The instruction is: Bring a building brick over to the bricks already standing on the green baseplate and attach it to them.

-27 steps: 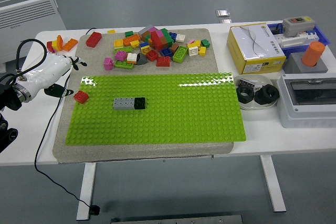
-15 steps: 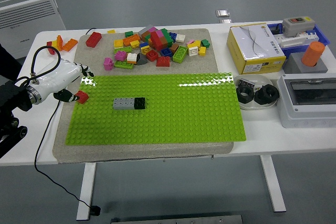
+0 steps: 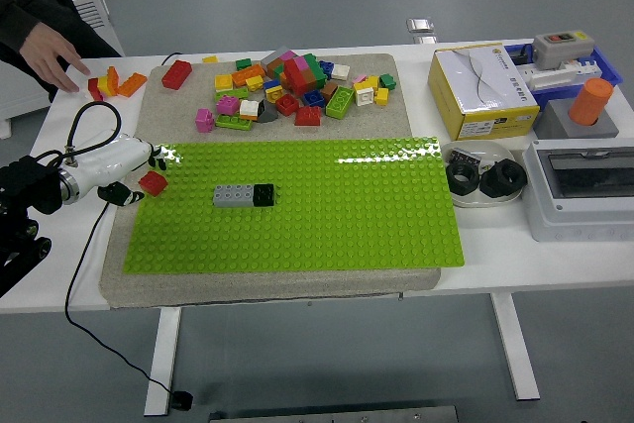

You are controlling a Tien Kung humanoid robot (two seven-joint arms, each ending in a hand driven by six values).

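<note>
Left hand (image 3: 127,171) at the green baseplate's (image 3: 297,235) left edge; fingers open and apart beside a small red brick (image 3: 153,182), not yet pinching it; brick sits at the plate's upper-left corner; standing grey-and-black bricks (image 3: 245,195) lie toward the plate's centre, long axis parallel to its near edge; right hand not seen; a person's hand (image 3: 50,52) hovers over the table's far-left corner.

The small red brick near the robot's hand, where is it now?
In the head view, the small red brick lies at the green baseplate's left edge, right beside the left hand, left of the grey and black bricks.
</note>
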